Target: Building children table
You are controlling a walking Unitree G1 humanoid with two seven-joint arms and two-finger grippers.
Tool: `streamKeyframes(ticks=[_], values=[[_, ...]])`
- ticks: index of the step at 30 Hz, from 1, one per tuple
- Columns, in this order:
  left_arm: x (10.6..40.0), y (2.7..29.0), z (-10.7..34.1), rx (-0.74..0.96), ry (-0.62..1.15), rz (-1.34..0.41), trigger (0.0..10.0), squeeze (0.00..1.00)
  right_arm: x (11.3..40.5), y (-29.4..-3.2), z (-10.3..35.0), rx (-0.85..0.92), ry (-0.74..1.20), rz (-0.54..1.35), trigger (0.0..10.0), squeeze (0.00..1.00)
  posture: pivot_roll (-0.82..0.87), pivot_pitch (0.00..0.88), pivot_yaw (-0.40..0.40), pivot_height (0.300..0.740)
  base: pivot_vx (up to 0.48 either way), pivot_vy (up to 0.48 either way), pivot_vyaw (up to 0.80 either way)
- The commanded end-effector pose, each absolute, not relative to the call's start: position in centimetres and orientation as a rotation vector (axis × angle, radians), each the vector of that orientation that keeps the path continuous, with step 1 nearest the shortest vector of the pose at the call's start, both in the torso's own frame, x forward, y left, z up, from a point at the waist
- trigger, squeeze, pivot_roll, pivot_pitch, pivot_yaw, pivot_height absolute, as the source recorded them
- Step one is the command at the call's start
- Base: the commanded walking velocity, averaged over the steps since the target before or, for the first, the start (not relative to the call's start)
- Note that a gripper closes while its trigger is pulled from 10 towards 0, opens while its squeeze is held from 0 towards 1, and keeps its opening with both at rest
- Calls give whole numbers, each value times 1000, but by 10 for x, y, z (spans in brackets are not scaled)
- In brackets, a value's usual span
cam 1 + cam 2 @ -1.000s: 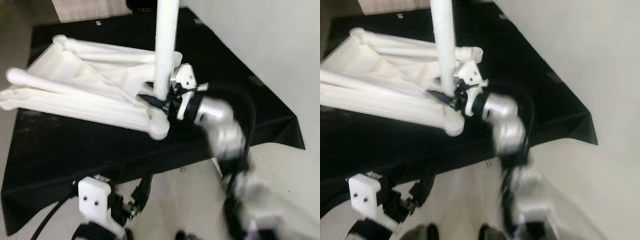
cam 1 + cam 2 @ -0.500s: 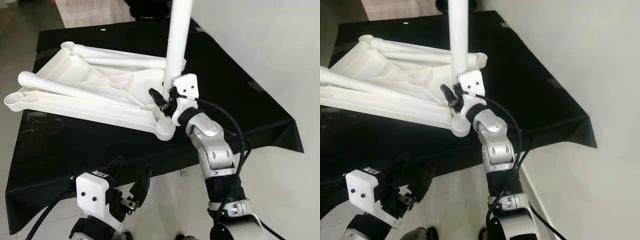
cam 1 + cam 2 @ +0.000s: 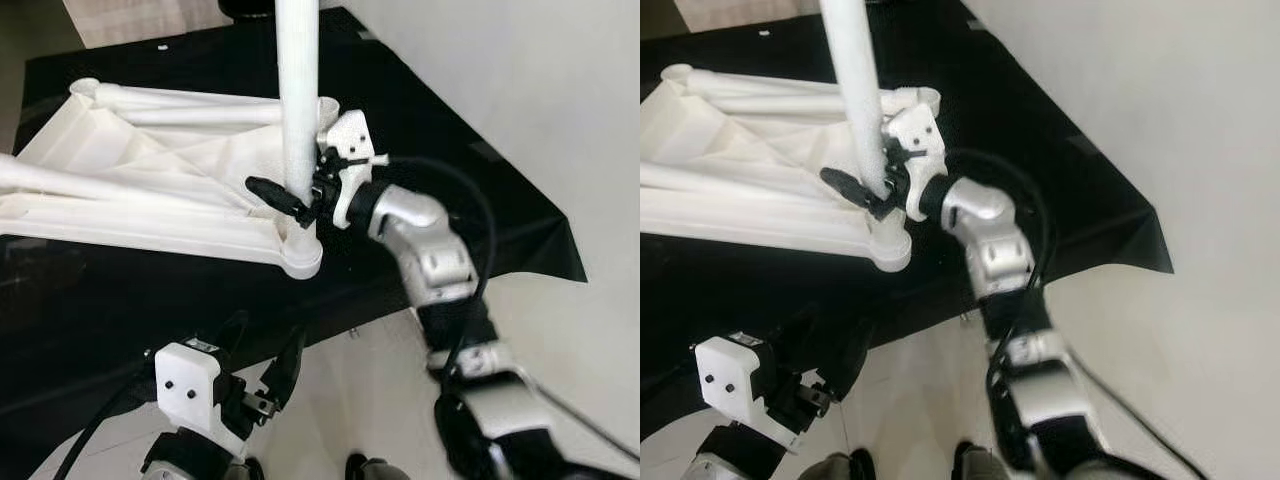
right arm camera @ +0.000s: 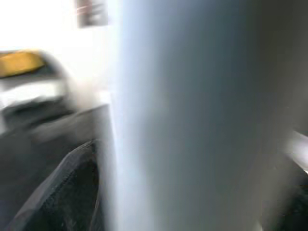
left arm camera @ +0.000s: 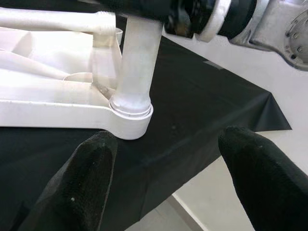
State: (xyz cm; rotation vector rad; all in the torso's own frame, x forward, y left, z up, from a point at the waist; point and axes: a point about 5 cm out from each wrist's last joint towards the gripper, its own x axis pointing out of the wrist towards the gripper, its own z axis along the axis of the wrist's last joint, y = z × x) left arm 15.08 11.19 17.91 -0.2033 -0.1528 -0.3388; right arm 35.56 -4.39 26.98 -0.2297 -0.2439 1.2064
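The right tool (image 3: pixel 300 195), at the centre of the left eye frame, is clamped around the upright white leg (image 3: pixel 297 90), which stands in the corner socket of the upturned white tabletop (image 3: pixel 150 190). The tabletop lies on the black-covered bench (image 3: pixel 420 130), filling the upper left. The left tool (image 3: pixel 262 365) hangs at lower left, fingers spread wide, holding nothing.
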Motion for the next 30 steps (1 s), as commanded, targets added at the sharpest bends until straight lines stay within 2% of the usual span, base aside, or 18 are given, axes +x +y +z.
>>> streamKeyframes(ticks=[1,7,11,20,21,22,23,30], values=[[150,112,174,-200,-128,-331,10000,0,353,-37,265,-238,-240,1281,10000,0,91,242,-43,740,0,0,0],[150,113,174,-197,-127,-330,10000,0,360,-36,271,-253,-237,1342,10000,0,104,239,-40,740,0,0,0],[150,113,174,-190,-127,-332,10000,0,358,-32,276,-276,-231,1562,10000,0,127,237,-43,740,0,0,0],[148,113,174,-186,-125,-329,10000,0,359,-26,278,-252,-220,1660,10000,0,135,233,-42,740,0,0,0],[148,113,174,-186,-124,-330,10000,0,359,-25,278,-249,-219,1666,2314,0,137,234,-42,740,0,0,0],[148,113,174,-186,-124,-330,10000,0,359,-25,278,-249,-219,1666,2314,0,137,234,-42,740,0,0,0],[147,112,174,-186,-122,-330,10000,0,360,-25,278,-237,-218,1678,0,0,136,234,-42,740,0,0,0],[146,112,174,-190,-118,-330,10000,0,362,-29,279,-206,-234,1681,0,0,131,236,-44,740,0,0,0]])
